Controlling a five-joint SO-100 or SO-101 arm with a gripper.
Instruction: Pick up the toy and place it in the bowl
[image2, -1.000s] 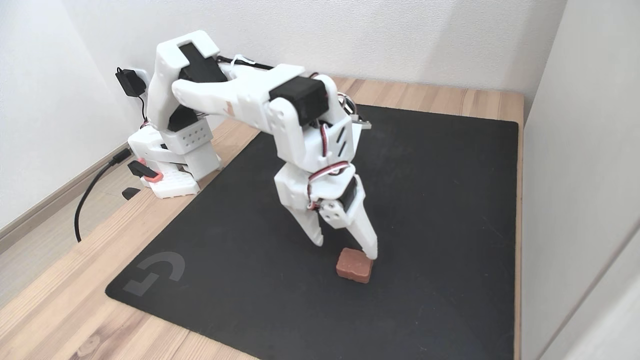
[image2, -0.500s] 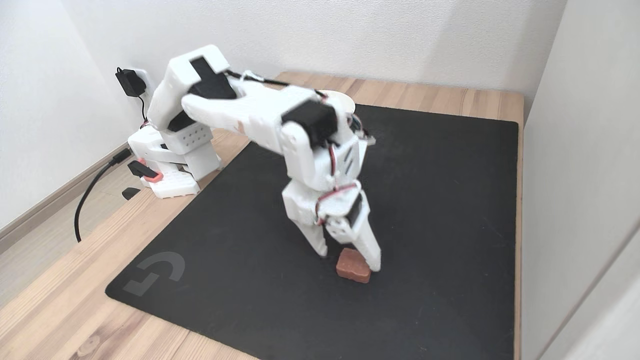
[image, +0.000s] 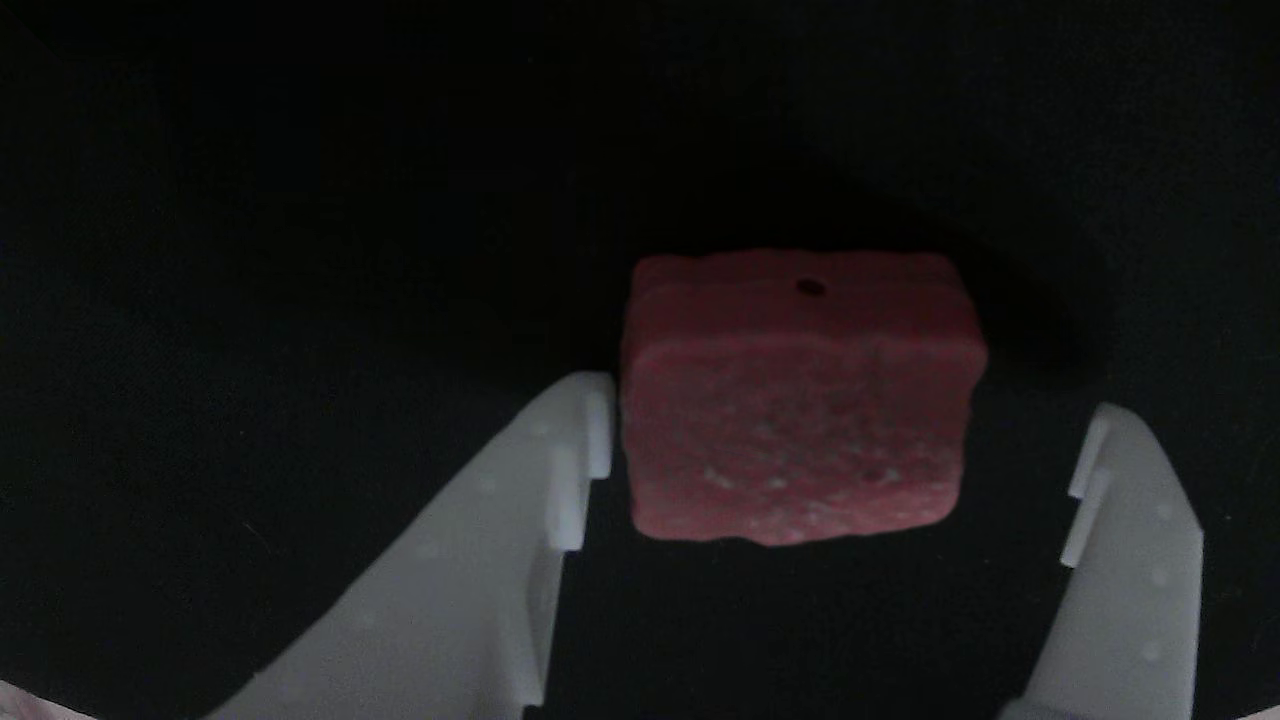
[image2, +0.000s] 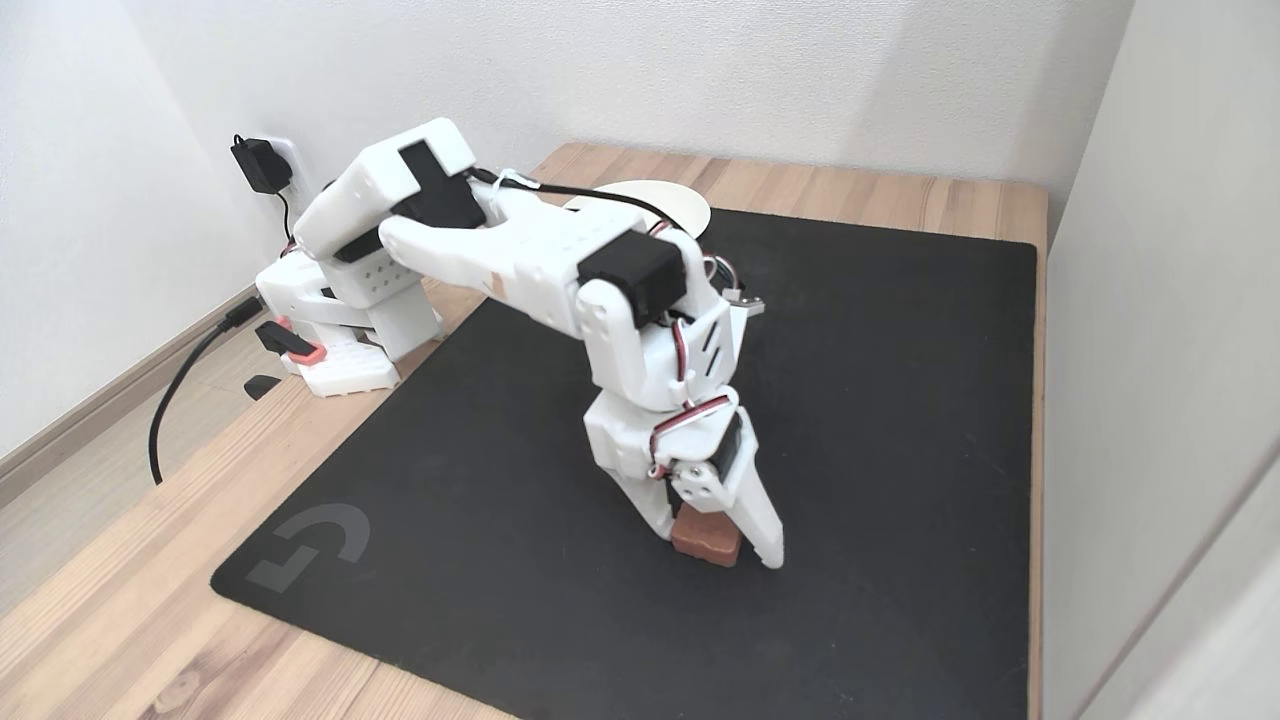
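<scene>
The fixed view stands high off one corner of the black mat (image2: 400, 480), looking down and across it toward the white wall, far enough to take in the whole arm. The other view looks straight down between the gripper (image: 830, 480) fingers, very close to the mat (image: 250, 300). Both share the red block (image2: 706, 538) (image: 800, 400) on the mat.

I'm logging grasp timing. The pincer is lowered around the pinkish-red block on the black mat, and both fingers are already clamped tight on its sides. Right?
Not quite. The pincer is lowered around the pinkish-red block on the black mat, but it isn't clamped. The other view shows the left finger at the block's side and the right finger clear of it.
</scene>
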